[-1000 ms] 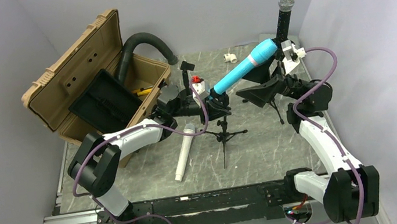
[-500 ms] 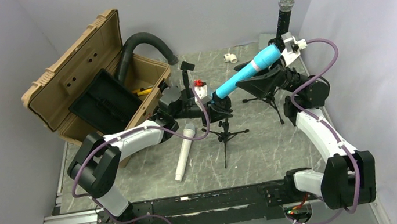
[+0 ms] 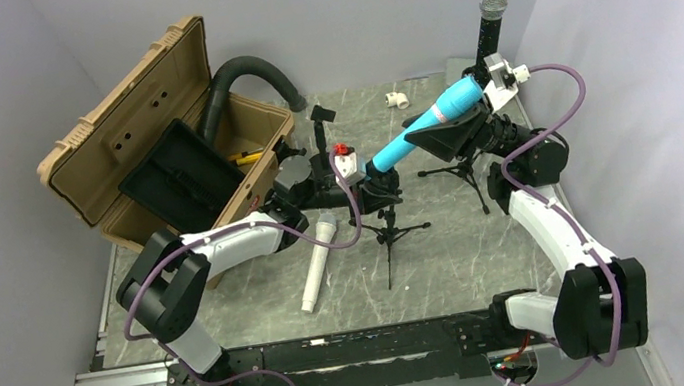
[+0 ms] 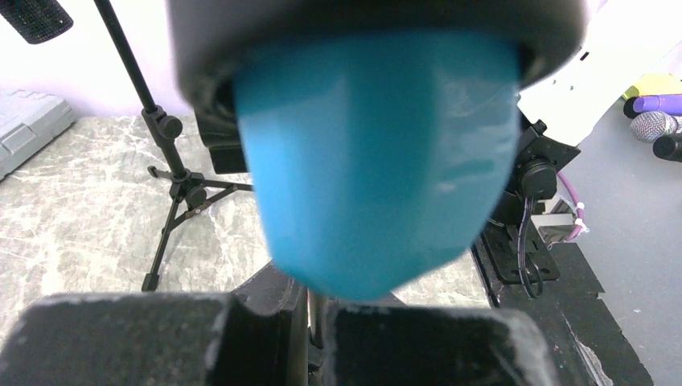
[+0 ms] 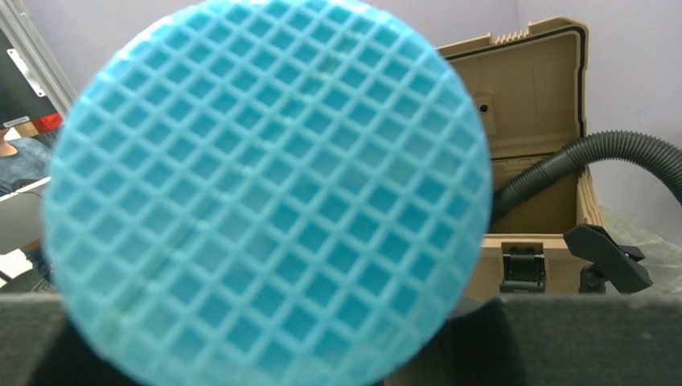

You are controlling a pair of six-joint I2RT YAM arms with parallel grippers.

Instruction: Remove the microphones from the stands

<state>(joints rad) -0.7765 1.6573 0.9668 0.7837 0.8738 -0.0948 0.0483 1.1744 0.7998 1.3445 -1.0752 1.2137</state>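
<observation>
Microphone (image 3: 415, 130) slanting between my two grippers.
Its tail sits on the stand (image 3: 386, 237) at my left gripper (image 3: 371, 190), its head at my right gripper (image 3: 473, 106). A second microphone (image 3: 489, 31) stands behind the right, and a case (image 3: 113, 134) lies left of the left.

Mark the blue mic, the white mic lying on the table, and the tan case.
blue mic (image 3: 420, 126): top external view, middle of the handle.
white mic (image 3: 318, 264): top external view, middle of the body.
tan case (image 3: 119, 108): top external view, outer face of the open lid.

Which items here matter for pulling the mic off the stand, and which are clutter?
Job: blue microphone, tripod stand holding it.
Lying about: white microphone, upright black microphone, tan case, black hose, white fitting.
</observation>
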